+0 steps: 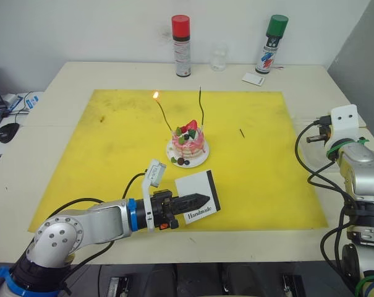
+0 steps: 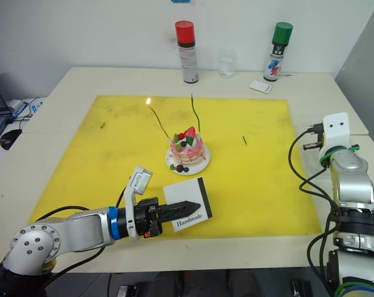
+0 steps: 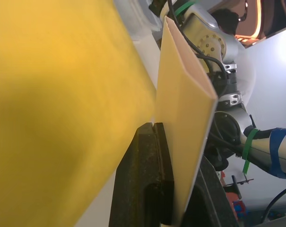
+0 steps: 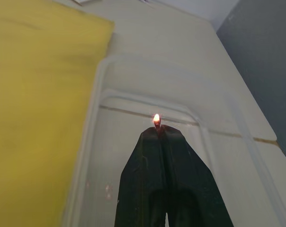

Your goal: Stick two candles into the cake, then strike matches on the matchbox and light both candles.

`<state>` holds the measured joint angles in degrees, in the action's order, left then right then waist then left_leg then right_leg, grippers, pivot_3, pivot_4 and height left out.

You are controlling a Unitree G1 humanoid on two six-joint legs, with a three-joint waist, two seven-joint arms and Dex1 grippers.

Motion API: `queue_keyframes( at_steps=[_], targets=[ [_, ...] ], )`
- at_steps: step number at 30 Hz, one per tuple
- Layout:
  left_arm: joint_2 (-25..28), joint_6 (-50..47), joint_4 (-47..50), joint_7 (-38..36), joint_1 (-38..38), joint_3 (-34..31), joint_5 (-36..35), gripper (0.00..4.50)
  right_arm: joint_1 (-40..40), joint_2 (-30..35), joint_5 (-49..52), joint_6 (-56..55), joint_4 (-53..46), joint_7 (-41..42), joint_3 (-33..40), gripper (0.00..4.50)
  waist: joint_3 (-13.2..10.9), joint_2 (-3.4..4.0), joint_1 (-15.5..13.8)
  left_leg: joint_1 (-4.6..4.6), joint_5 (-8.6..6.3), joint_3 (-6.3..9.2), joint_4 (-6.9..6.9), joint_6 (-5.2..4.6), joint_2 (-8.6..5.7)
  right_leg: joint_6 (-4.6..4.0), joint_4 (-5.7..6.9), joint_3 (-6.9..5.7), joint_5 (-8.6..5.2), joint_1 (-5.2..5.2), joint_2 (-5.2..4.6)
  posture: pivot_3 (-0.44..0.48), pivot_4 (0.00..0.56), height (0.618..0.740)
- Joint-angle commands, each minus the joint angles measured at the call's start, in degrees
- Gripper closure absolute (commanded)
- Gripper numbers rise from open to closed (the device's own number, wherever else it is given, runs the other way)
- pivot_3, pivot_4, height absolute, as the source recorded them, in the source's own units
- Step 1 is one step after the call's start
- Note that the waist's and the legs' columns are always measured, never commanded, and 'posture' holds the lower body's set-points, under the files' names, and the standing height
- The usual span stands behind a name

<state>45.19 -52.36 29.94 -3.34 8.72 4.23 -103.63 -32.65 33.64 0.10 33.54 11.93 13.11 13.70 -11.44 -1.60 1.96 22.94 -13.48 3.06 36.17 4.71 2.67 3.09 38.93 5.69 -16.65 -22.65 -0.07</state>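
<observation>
A small pink-and-white cake (image 1: 187,143) on a white plate sits near the middle of a yellow mat (image 1: 112,154) on a pale table (image 1: 51,86). Two thin green candles stand in its top: the left candle (image 1: 164,116) leans outward and carries a small flame at its tip, while the right candle (image 1: 202,106) rises nearly upright and is unlit. In the foreground the left gripper (image 1: 199,199) is closed on the near edge of the white matchbox (image 1: 199,195) (printed "Handmade", dark striking strip along its far side), holding it just above the mat's front part. At the right table edge, beyond the mat, the right gripper (image 4: 157,130) has its fingers pressed together on a match (image 4: 156,122) burnt almost down to the fingertips, a tiny flame at its end. A second match (image 1: 242,132) lies on the mat right of the cake. One candle seems done; the step in hand is lighting the other. With so little of the burning match left, the next move probably calls for picking up the spare match and striking it on the held box.
</observation>
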Motion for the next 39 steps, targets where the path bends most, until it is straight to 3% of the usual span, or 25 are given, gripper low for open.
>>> queue_keyframes(
  at_steps=[1, 4, 14, 19, 26, 30, 33, 35, 39],
  targets=[
    [-0.17, -0.08, 1.12, -0.71, -0.01, -0.76, -0.19, 4.50, -1.87, 1.41, 0.38, -0.18, 0.14, -2.49, 3.09, 4.29, 0.00, 0.00, -0.04, 0.00, 0.00, 0.00, 0.00, 0.00, 0.00, 0.00, 0.00, 0.00, 0.00, 0.00, 0.00, 0.000, 0.150, 0.740],
    [-0.20, -0.01, 1.07, -0.62, -0.01, -0.84, -0.15, 4.50, -2.31, 1.63, 0.57, -0.99, 0.78, -3.14, 3.34, 3.56, 0.00, 0.00, -0.03, 0.00, 0.00, 0.00, 0.00, 0.00, 0.00, 0.00, 0.00, 0.00, 0.00, 0.00, 0.00, 0.000, 0.150, 0.740],
    [0.00, -0.06, 1.23, -0.69, -0.18, -1.00, -0.36, 4.50, -3.04, 1.58, 0.84, -5.13, 0.07, -3.69, 2.38, 0.08, 0.00, 0.00, 0.00, 0.00, 0.00, 0.00, 0.00, 0.00, 0.00, 0.00, 0.01, 0.00, 0.00, 0.00, 0.00, 0.000, 0.150, 0.740],
    [0.40, -0.24, 1.17, -0.55, 0.02, -1.14, -0.82, 4.50, -3.77, -4.50, 8.42, -8.58, -5.17, 6.48, -1.93, 0.03, 0.00, 0.00, 0.66, -0.03, 0.00, 0.01, 0.00, 0.00, 0.03, 0.00, 0.04, 0.00, 0.00, 0.01, 0.02, 0.000, 0.150, 0.740],
    [1.71, -0.21, 1.61, 0.24, -0.33, -1.88, -1.78, 4.50, -2.77, -12.52, 9.29, -9.74, -4.93, 8.61, -7.80, 0.03, 0.00, 0.01, 0.62, 0.02, 0.00, 0.05, 0.02, 0.00, 0.02, 0.00, 0.03, -0.06, 0.00, 0.02, 0.00, 0.000, 0.150, 0.740],
    [2.69, 0.42, 2.45, 1.12, -1.28, -2.56, -2.84, 4.50, -2.79, -17.28, 7.64, -13.75, 1.51, 6.89, -9.96, 0.03, 0.01, 0.00, 0.60, 0.01, 0.00, 0.05, 0.01, 0.00, 0.02, 0.00, 0.04, -0.06, 0.00, 0.01, 0.00, 0.000, 0.150, 0.740],
    [2.97, 0.80, 3.08, 1.86, -1.80, -2.85, -3.48, 4.50, -3.53, -19.31, 7.11, -15.88, 4.87, 6.11, -10.49, 0.57, 0.00, 0.01, 0.59, 0.00, 0.00, 0.05, 0.01, 0.00, 0.02, 0.00, 0.05, -0.07, 0.00, 0.01, 0.00, 0.000, 0.150, 0.740],
    [3.11, 1.10, 3.48, 2.35, -2.15, -3.03, -3.87, 4.50, -4.22, -20.22, 6.21, -16.64, 6.88, 5.41, -11.33, 1.19, 0.00, 0.01, 0.59, 0.01, 0.00, 0.05, 0.01, 0.00, 0.02, 0.00, 0.04, -0.06, 0.00, 0.01, 0.00, 0.000, 0.150, 0.740],
    [3.42, 1.63, 4.32, 3.23, -2.96, -3.43, -4.35, 4.50, -5.83, -21.44, 4.68, -18.93, 11.13, 4.54, -12.46, 1.19, 0.00, 0.01, 0.74, -0.01, 0.00, 0.06, 0.01, 0.00, 0.02, 0.00, 0.05, -0.07, 0.00, 0.01, 0.00, 0.000, 0.150, 0.740]
  ],
)
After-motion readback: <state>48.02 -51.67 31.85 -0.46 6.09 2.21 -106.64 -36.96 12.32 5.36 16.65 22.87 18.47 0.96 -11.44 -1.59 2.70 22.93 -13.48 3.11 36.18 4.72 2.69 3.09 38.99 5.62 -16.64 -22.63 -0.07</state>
